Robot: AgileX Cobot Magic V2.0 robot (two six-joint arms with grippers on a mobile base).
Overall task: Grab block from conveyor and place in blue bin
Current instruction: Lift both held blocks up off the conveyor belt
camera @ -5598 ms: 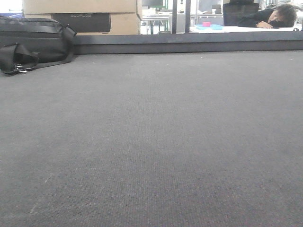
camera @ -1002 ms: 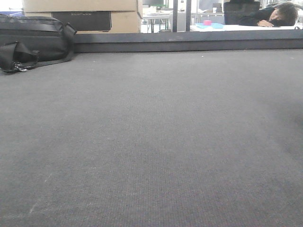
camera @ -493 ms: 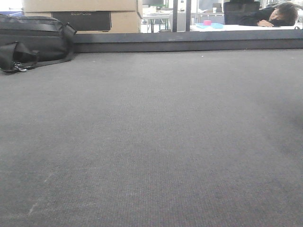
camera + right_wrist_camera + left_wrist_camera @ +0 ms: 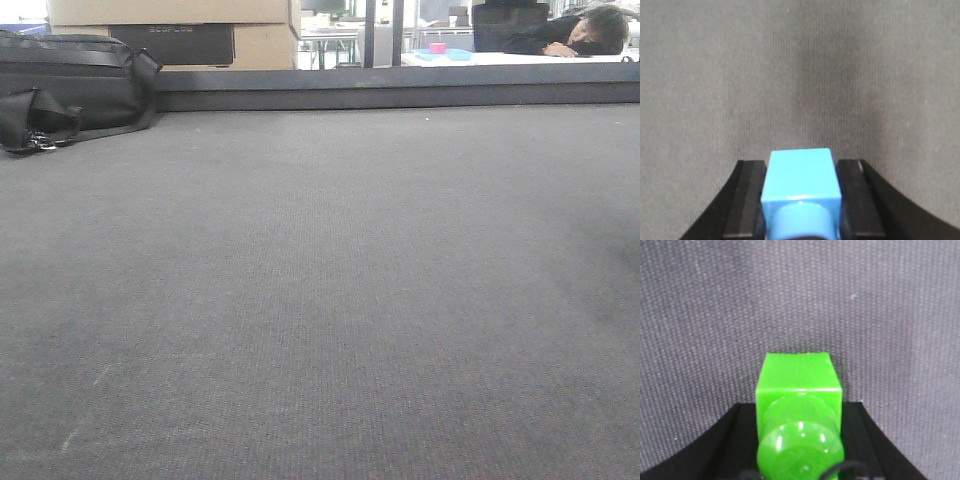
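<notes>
The left hand [image 4: 800, 407] is clamped on a green block [image 4: 797, 372]. Its black fingers [image 4: 740, 437] press both flanks, and a rounded green part of the piece sits nearer the lens. The right hand [image 4: 800, 164] is likewise closed on a blue block [image 4: 801, 175], held squarely between its pads [image 4: 852, 200].

Beneath both lies the tabletop [image 4: 715, 315], the woven dark-grey belt of the conveyor [image 4: 320, 300]. Whether either block touches it or hangs just above cannot be told, though a soft shadow ahead of the blue one suggests some clearance.

The grasp looks complete, so the step in hand is probably the carry to the blue bin, which shows in no view. The blocks' faces are glossy and may slip, so the squeeze should be steady. Each block should rise straight up before any sideways swing, so that it does not drag on the carpet-like weave. One arm should go at a time so the two do not cross. The fingers should part only once the block is low and well over the bin's opening.

The front view shows neither arm. It shows the belt running to its darker rim [image 4: 400, 95], a black bag [image 4: 70, 90] at the far left and cardboard boxes [image 4: 260, 45] behind. The wrist views must therefore guide the release.
</notes>
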